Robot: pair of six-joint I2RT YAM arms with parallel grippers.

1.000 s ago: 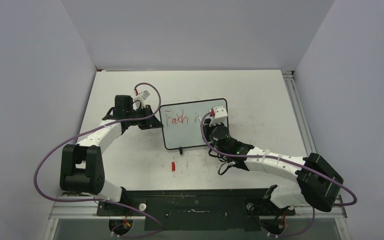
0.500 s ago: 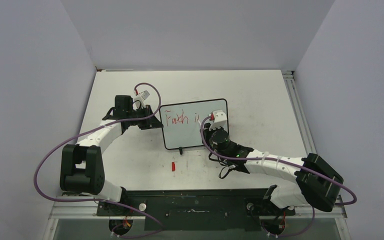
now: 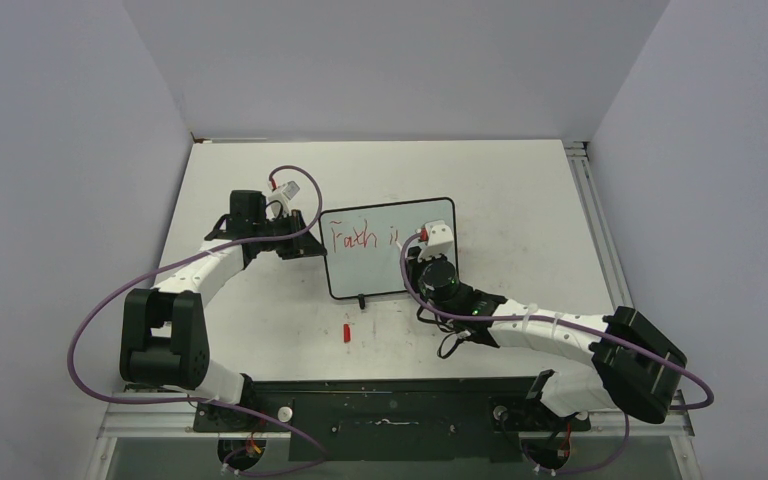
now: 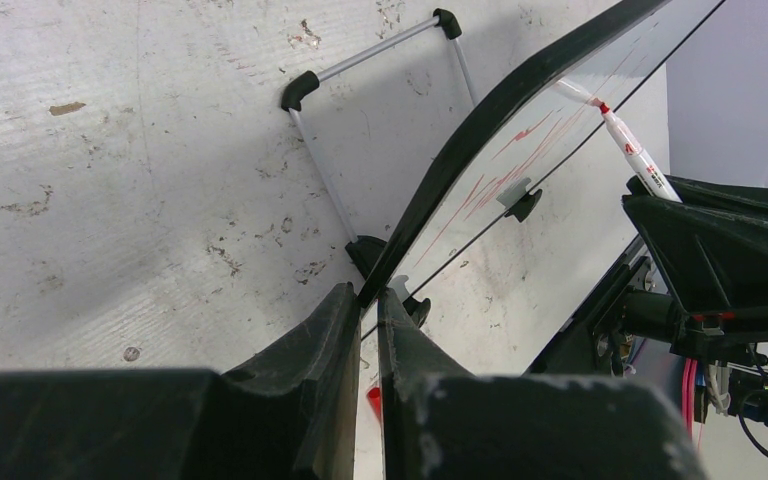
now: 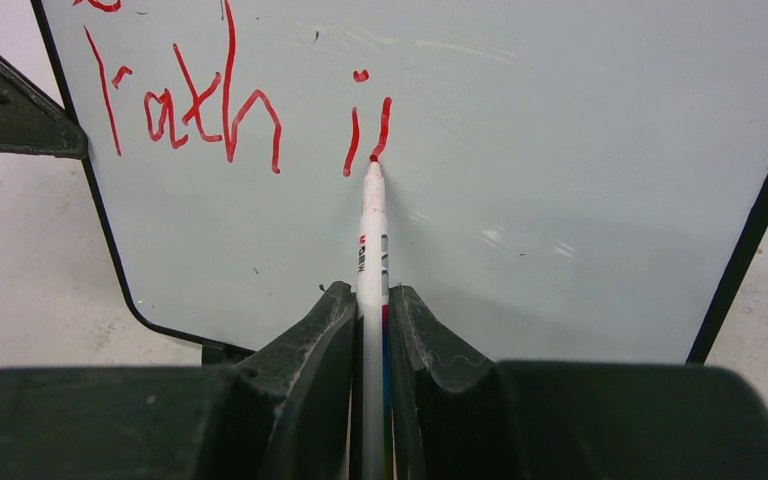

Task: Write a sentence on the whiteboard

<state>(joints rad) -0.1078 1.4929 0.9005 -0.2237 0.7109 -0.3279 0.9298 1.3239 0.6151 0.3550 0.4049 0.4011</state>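
Left jaws are pinched on the left frame edge of the whiteboard [image 3: 375, 270], which stands tilted on the tabletop [image 3: 520, 190] mid-scene between both arms, with a small red piece [image 3: 346, 333], maybe the cap, lying just in front of it. On the board the sentence [image 5: 185, 115] reads roughly "Faith i" plus one more stroke, so I judge I'm starting an "n" with most words left to write. Right jaws are pinching the marker [image 5: 371, 245], tip touching the foot of that stroke; I'd want light even pressure, short arcs, a firm left grip so the board can't rock, and tight spacing to fit the rest.
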